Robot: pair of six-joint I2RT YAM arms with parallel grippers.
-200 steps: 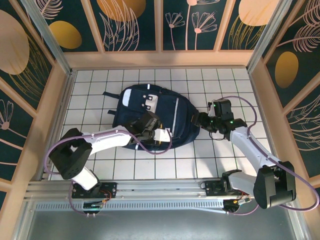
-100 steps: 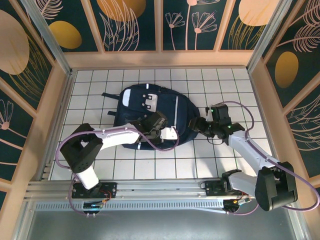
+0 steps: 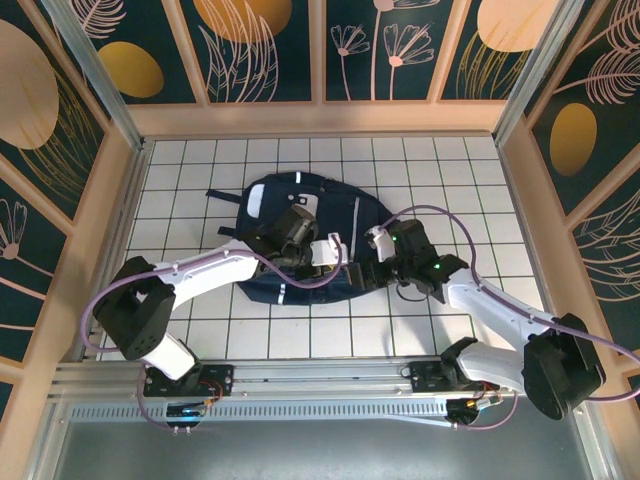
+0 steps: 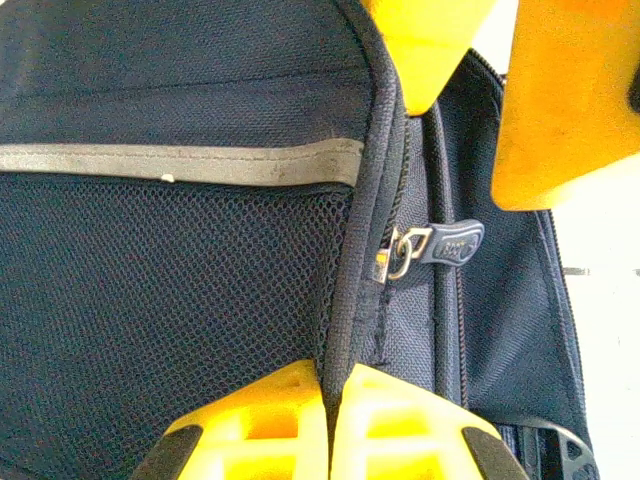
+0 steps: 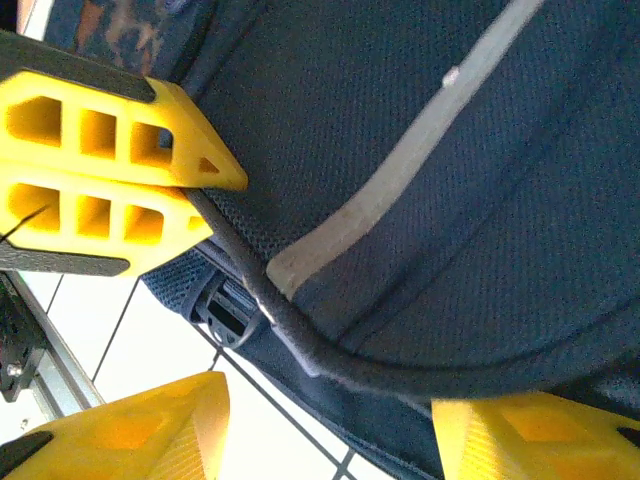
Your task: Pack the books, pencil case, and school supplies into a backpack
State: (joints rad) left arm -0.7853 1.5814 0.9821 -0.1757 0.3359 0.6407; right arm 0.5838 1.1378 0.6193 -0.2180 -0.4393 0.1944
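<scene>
1. Left wrist view: the left gripper (image 4: 330,385) has its yellow fingers pressed together on the black piping (image 4: 352,300) along the edge of the navy backpack (image 4: 150,300). The grip is beside a mesh pocket (image 4: 180,330) and a grey stripe (image 4: 180,160). A zipper pull (image 4: 447,243) carries raised lettering too small to read. The right gripper (image 4: 468,125) is at the top of this view, its fingers apart.
2. Right wrist view: the right gripper's fingers (image 5: 130,425) are spread wide on either side of the backpack's rim, clamping nothing. At upper left, the left gripper's fingers pinch the black piping. A black clip (image 5: 225,305) sits at the rim, with the white tiled worktop (image 5: 100,330) beyond it.
3. Top view: the backpack lies in the middle of the worktop. Both grippers meet at its near right edge. Bare tiles surround the backpack, and the walls (image 3: 320,118) stand well apart from it.
</scene>
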